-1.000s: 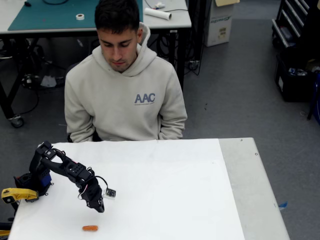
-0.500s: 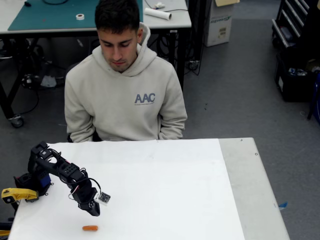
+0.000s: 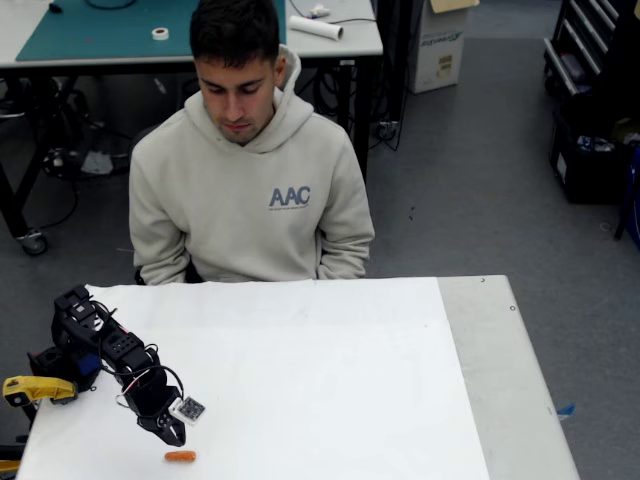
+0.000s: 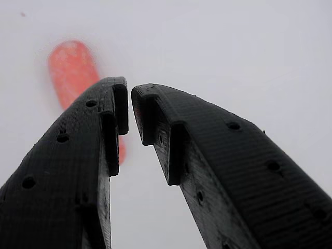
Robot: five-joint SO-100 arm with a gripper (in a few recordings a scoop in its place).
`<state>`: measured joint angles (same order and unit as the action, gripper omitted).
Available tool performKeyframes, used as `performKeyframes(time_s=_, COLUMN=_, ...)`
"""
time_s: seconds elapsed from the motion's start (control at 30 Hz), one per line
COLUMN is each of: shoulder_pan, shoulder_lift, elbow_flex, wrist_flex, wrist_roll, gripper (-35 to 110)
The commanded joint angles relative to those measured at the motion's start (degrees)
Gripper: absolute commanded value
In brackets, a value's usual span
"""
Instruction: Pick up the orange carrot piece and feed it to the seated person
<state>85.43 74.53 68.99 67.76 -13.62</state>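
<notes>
The orange carrot piece [image 3: 180, 456] lies on the white table [image 3: 330, 380] near its front left edge. In the wrist view the carrot piece [image 4: 72, 67] is a blurred orange oval, partly hidden behind the left finger [image 4: 78, 171]. My black gripper [image 3: 172, 437] hangs just above and slightly left of the carrot, tips pointing down at it. Its fingertips nearly touch with only a thin gap, so the gripper [image 4: 129, 104] is shut on nothing. The seated person [image 3: 250, 170] in a beige hoodie sits behind the table's far edge, looking down.
A yellow plastic clamp [image 3: 35, 388] holds the arm's base at the table's left edge. A bare grey strip [image 3: 500, 370] runs along the table's right side. Behind the person stands a workbench with a green mat [image 3: 110, 30].
The arm has folded back to the left and risen slightly; the gripper has moved left and toward the front, ending just above the carrot. The carrot and the person have not moved.
</notes>
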Motion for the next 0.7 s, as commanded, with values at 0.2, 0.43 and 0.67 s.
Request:
performKeyframes(time_s=0.2, shoulder_pan=0.88, shoulder_lift=5.27, elbow_flex=-2.9, wrist_flex=0.88, wrist_roll=-0.62, gripper=-2)
performKeyframes(time_s=0.43, shoulder_pan=0.7, shoulder_lift=-0.53, elbow_flex=-2.9, wrist_flex=0.88, wrist_roll=-0.62, gripper=-2)
performKeyframes(time_s=0.67, shoulder_pan=0.09, shoulder_lift=-1.76, elbow_flex=-2.9, wrist_flex=0.79, wrist_roll=-0.7, gripper=-2)
